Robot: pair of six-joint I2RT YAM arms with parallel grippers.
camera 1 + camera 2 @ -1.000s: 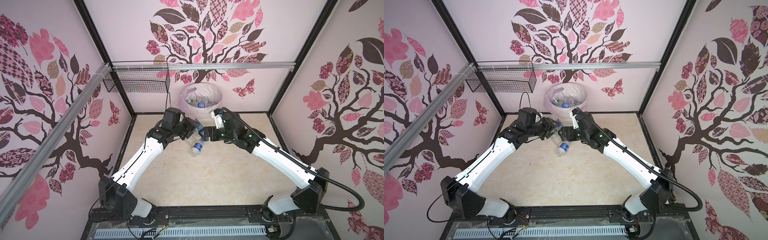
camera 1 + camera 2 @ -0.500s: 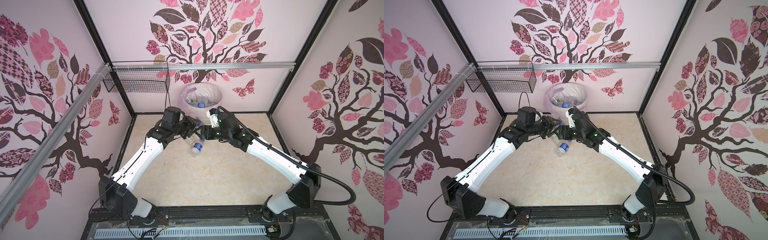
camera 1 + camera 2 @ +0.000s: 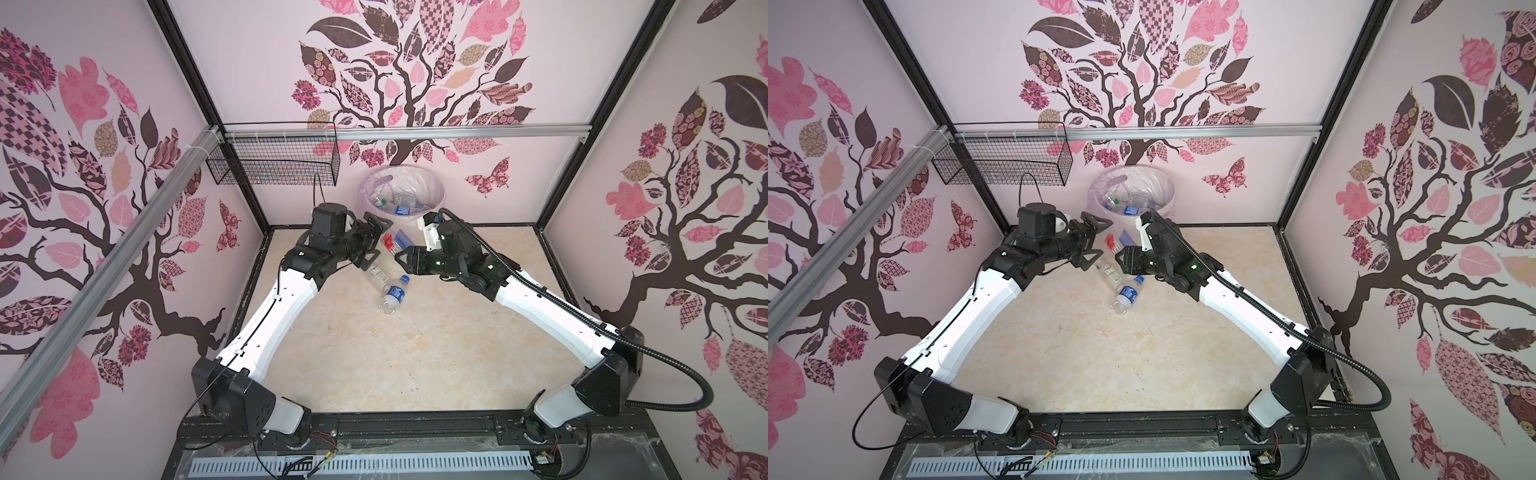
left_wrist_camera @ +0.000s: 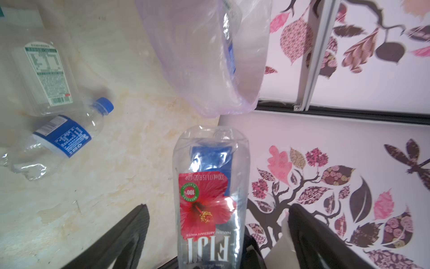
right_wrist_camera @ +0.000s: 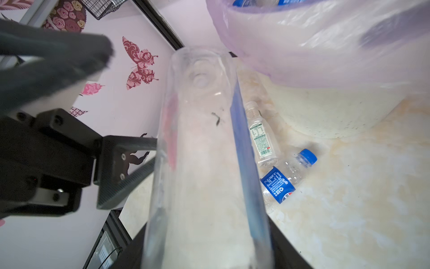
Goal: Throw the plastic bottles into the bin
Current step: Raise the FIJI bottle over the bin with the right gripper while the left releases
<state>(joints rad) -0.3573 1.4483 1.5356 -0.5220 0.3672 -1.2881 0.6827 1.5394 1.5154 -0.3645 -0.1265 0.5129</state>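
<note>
A clear plastic bottle with a red flower label [image 3: 392,240] [image 3: 1116,241] [image 4: 209,198] [image 5: 202,163] hangs above the floor in front of the bin [image 3: 432,183] [image 3: 1169,185] [image 4: 209,58] [image 5: 325,46]. My right gripper [image 3: 400,254] [image 3: 1122,258] [image 5: 209,256] is shut on it. My left gripper [image 3: 377,239] [image 3: 1100,240] [image 4: 216,233] stands open around the bottle, its fingers [image 4: 130,233] apart from it. On the floor lie a blue-labelled bottle [image 3: 395,293] [image 3: 1127,296] [image 4: 62,137] [image 5: 281,184] and a white-labelled one [image 3: 376,274] [image 3: 1109,274] [image 4: 44,76] [image 5: 260,137]. Several bottles [image 3: 395,203] lie in the bin.
A black wire mesh basket [image 3: 274,166] [image 3: 1000,164] hangs on the back rail left of the bin. Patterned walls close in the back and both sides. The left gripper's body [image 5: 69,151] sits close beside the held bottle.
My left gripper has opened and let go of the flower-labelled bottle. My right gripper has closed on that bottle. The two bottles on the floor have not moved.
</note>
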